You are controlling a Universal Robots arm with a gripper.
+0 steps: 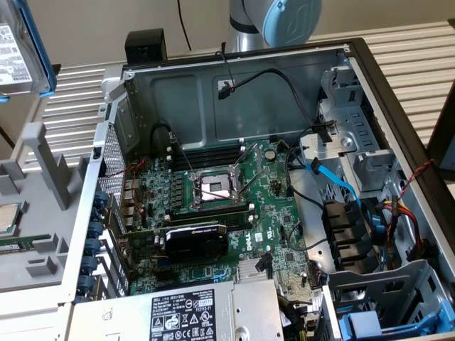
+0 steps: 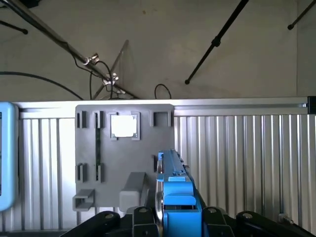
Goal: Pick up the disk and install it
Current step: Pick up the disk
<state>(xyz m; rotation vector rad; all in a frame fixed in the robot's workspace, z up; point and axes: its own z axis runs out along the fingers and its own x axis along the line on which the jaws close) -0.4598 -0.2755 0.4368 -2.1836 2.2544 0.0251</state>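
The fingers [image 2: 141, 223] are clamped on the disk [image 2: 175, 195], one either side of its blue frame, which stands on edge between them. In the exterior view the disk [image 1: 20, 50] hangs in the air off the counter [image 1: 419, 50], outside the computer case [image 1: 234, 92] beyond that view's left wall, roughly over the grey holder [image 1: 43, 185] that carries a small chip [image 1: 6, 217].

The grip looks narrow: it catches one end of the frame while most of the disk sticks out past it. A quick swing or a knock could let the disk pivot or slide in the clamp, and it would then meet its slot crooked.

The route into the case is the other worry. The metal bays [image 1: 355, 153] sit along the far side, at the exterior view's right, so the disk has to clear the case rim and pass above the circuit board [image 1: 227, 206]. A blue cable [image 1: 333, 177] and several black leads lie loose beside the bays; a corner of the frame could hook one, drag it or jam against it. A low pass could also strike the holder and shake the chip.
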